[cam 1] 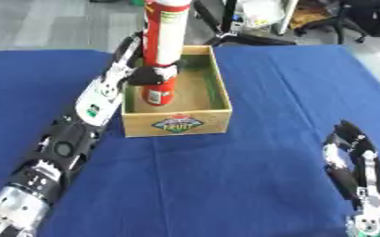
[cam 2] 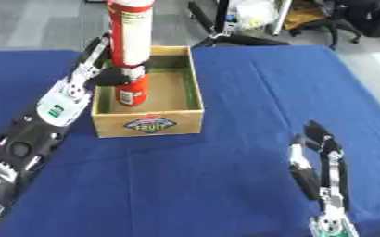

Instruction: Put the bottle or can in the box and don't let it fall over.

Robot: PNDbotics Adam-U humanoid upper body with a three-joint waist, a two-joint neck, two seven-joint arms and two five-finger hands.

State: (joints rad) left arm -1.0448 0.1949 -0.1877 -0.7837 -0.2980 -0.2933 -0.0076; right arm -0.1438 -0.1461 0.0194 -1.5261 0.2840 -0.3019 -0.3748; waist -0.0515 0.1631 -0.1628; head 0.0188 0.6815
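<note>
A tall red can (cam 1: 162, 51) with a pale label panel is held upright over the floor of an open wooden box (cam 1: 177, 121), its base low in the box's left half and its top rising well above the rim. The can sits close to the box's left wall. The left hand (cam 1: 148, 74) has its dark fingers (cam 1: 162, 73) curled round the can's middle, a little above the level of the box's rim. Below the fingers, the lower part of the can drops into the box; above them, the longer upper part of the can stands free. The box's green-tinted inner walls lie to the right of the fingers, and a diamond-shaped label with lettering marks the box's near outer face. The left arm, black and silver with a white wrist section, comes in from the lower left corner and slants up along the outside of the box's left wall.

The box rests on a blue tablecloth (cam 1: 250, 176). Well apart from the can and the box, near the lower right corner, the right hand (cam 2: 319, 166) rests idle with its fingers bent in an open curl, holding nothing.
</note>
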